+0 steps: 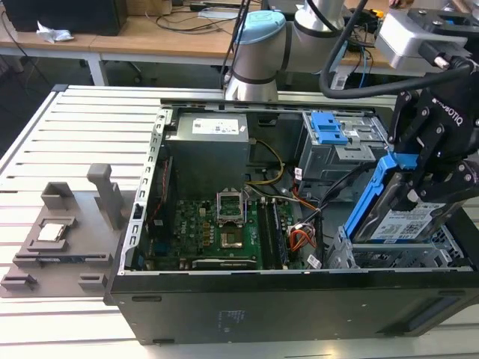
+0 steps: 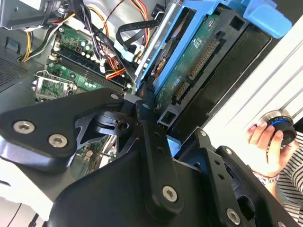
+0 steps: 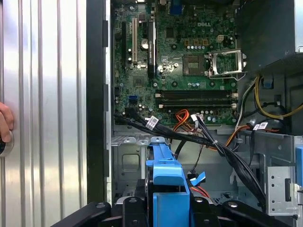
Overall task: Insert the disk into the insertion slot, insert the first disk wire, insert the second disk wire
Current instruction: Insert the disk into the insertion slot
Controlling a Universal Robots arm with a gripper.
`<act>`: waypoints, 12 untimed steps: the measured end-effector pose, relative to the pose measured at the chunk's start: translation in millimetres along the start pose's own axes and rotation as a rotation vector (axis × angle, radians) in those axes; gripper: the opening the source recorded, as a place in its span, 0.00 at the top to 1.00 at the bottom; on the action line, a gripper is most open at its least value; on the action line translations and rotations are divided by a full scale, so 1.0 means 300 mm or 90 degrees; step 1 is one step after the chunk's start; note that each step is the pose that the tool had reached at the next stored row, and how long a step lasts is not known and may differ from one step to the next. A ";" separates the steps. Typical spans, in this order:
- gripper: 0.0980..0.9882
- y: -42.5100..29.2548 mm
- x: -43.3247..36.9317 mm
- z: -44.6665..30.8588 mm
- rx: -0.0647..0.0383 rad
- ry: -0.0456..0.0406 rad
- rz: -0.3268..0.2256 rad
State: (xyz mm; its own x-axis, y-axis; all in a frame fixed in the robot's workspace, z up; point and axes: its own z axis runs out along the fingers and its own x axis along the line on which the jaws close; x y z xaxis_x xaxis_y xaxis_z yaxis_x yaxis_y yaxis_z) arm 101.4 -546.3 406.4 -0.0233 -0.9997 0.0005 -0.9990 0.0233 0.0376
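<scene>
My black gripper (image 1: 419, 196) hangs over the near right corner of the open computer case, shut on the disk (image 1: 400, 223), a silver drive with a white label in a bright blue carrier. The disk is held tilted, its lower end just above the insertion slot (image 1: 389, 258), a low perforated silver cage. In the second wrist view the disk (image 2: 199, 61) shows its green circuit side between the black fingers (image 2: 151, 142). In the first wrist view the blue carrier (image 3: 165, 177) points at the silver cage wall (image 3: 124, 161). Black cables (image 3: 208, 142) with a blue-tipped connector (image 3: 199, 178) lie beside it.
A taller grey cage with a blue latch (image 1: 329, 127) stands behind the slot. The power supply (image 1: 206, 146) and motherboard (image 1: 224, 224) fill the case. A grey fixture (image 1: 60, 232) lies on the slatted table. A person's hand (image 2: 265, 142) rests beside the case.
</scene>
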 end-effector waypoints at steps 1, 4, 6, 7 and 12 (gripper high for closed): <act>0.70 0.000 0.000 0.003 0.000 0.0000 0.000; 0.70 0.000 0.000 0.010 0.000 0.0000 0.000; 0.70 -0.001 0.000 0.015 0.000 0.0000 0.000; 0.70 -0.001 0.000 0.020 0.000 0.0000 0.000; 0.70 -0.002 0.000 0.039 0.000 -0.0001 0.000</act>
State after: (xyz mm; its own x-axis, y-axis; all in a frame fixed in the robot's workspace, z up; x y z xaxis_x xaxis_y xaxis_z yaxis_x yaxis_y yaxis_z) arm 101.4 -546.3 394.8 -0.0232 -0.9997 0.0004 -0.9990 0.0232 0.0376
